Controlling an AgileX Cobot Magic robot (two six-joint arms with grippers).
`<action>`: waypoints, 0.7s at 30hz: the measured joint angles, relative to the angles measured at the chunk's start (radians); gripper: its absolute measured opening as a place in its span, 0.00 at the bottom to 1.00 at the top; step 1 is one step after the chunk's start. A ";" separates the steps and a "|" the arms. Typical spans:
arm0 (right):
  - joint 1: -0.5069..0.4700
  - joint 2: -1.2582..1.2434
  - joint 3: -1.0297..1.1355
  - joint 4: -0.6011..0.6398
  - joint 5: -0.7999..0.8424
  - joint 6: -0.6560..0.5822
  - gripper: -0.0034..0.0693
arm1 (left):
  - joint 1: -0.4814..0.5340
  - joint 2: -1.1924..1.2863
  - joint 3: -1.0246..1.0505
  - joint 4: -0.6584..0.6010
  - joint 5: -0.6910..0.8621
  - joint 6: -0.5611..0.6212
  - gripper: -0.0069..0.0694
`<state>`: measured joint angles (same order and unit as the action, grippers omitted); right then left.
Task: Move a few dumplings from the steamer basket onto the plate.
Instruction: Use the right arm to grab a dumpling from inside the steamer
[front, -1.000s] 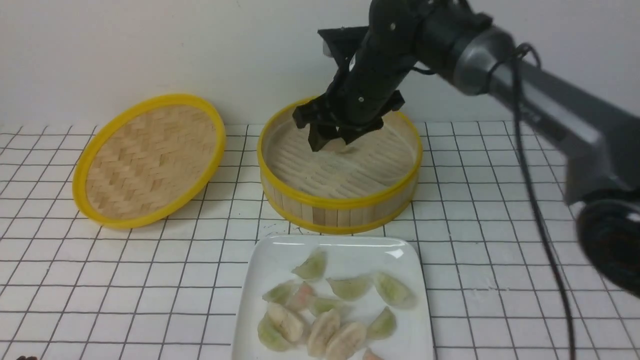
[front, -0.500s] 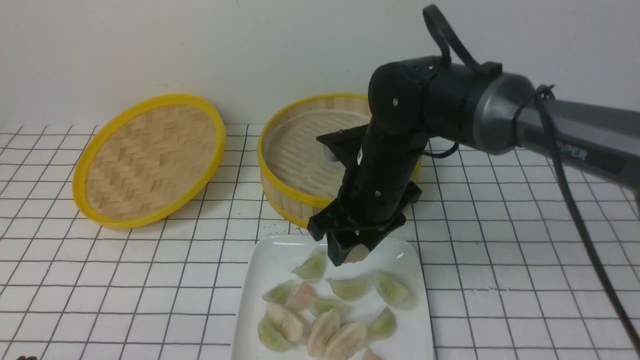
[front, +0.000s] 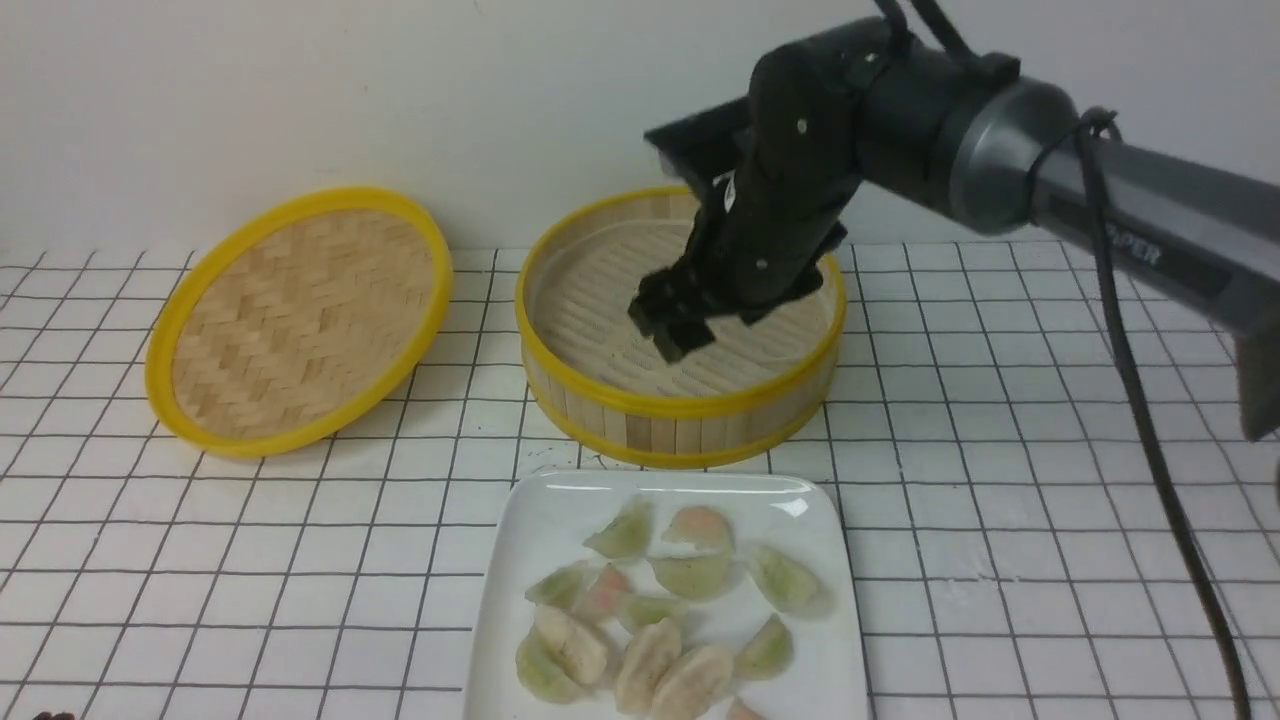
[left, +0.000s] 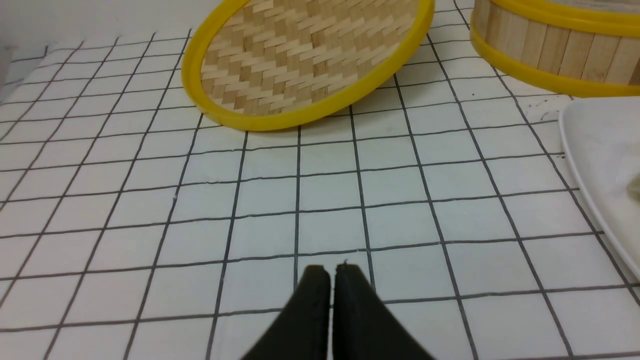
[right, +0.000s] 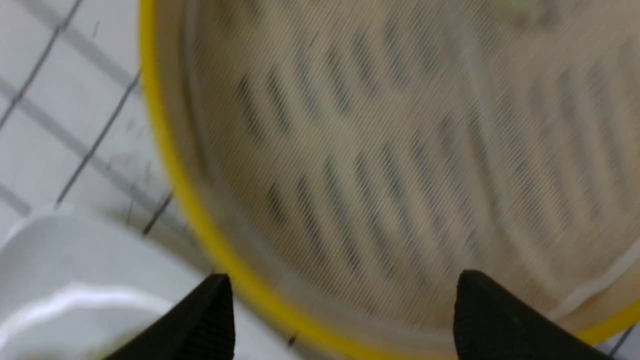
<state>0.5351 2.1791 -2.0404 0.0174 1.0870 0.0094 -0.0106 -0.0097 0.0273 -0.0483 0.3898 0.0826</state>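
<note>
Since the earlier frame, the right gripper (front: 683, 318) has moved from above the plate (front: 530, 500) to the steamer basket (front: 655, 405), and a pink-orange dumpling (front: 699, 528) now lies on the plate, near its far edge. In the front view, the plate also carries several pale green dumplings (front: 692, 574), another pinkish one (front: 604, 592) among them, a further pinkish one (front: 742, 711) partly cut off by the picture's edge, and beige pleated dumplings (front: 690, 682) at the nearer side. Behind the plate stands the basket, with the woven lid (front: 300, 320) tilted to its left.

In the left wrist view, the left gripper's (left: 334, 270) dark fingertips lie close together over the tiled surface (left: 270, 210), gripping nothing, with the lid, part of the basket's wall and one edge of the plate in sight.

In the right wrist view, the right gripper's fingers (right: 200, 315) stand wide apart, released, with nothing between them, above the basket's slatted floor (right: 380, 200). A pale green dumpling (right: 517, 9) shows inside the basket, blurred and partly cut off.
</note>
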 joint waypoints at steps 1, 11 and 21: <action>-0.014 0.025 -0.039 -0.001 -0.005 0.000 0.78 | 0.000 0.000 0.000 0.000 0.000 0.000 0.08; -0.110 0.326 -0.438 0.082 0.020 -0.200 0.78 | 0.000 0.000 0.000 0.000 0.000 0.000 0.08; -0.115 0.460 -0.544 0.102 -0.003 -0.393 0.78 | 0.000 0.000 0.000 0.000 0.000 0.000 0.08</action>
<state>0.4200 2.6387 -2.5847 0.1192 1.0840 -0.3832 -0.0106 -0.0097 0.0273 -0.0483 0.3898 0.0826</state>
